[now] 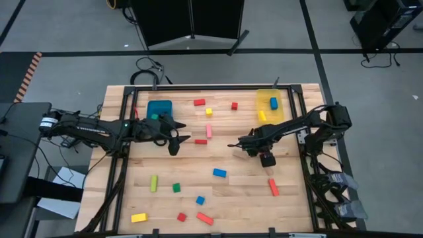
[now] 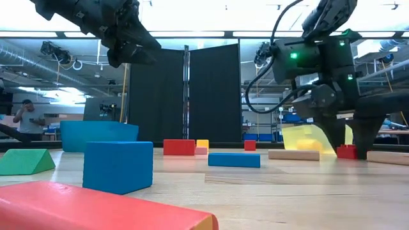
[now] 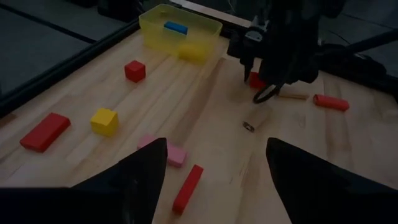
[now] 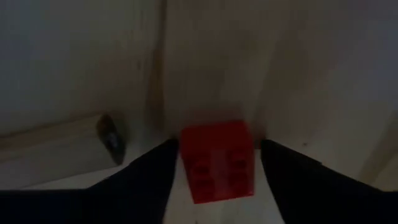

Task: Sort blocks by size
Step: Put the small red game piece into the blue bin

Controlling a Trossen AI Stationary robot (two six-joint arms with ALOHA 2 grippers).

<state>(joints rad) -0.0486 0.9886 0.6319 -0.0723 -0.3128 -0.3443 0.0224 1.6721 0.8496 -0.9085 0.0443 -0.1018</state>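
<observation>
L side first: left gripper [image 1: 174, 141] hangs over the pale plank table [image 1: 238, 192] just by the blue rectangular bin [image 1: 158, 109]; dark fingers spread wide, nothing btwn them. Bin is opaque, boxy, w/ a green block inside at its edge. Near the L gripper tip: a thin red bar [image 1: 200, 141] and a pink bar [image 1: 209, 131], matte painted wood, lying flat, close together but apart. Above them a small yellow cube [image 1: 209, 112], a flat red slab [image 1: 199, 102] and a red cube [image 1: 234, 105].

Front-left of table: yellow bar [image 1: 139, 217], lime-green bar [image 1: 154, 183], green cube [image 1: 176, 188], blue cube [image 1: 199, 199], small red cube [image 1: 181, 216], long red bar [image 1: 204, 218]. Mid-table: blue bar [image 1: 219, 173].

R of centre: right gripper [image 4: 214, 163] is down at the tabletop, fingers parted either side of a little red cube [image 4: 218, 160], sharp-edged, stud-faced; whether pads touch it, can't tell. A plain unpainted wood bar [image 4: 53, 155] lies just beside that cube, grain visible, squared end.

Further R: yellow translucent bin [image 1: 269, 104], thin glossy walls, holding a blue block [image 1: 273, 102] and a yellow block [image 1: 262, 116]. Red bar [image 1: 273, 187] lies tilted toward the front-right.

Low view, far L in the room: a person, blurred.
</observation>
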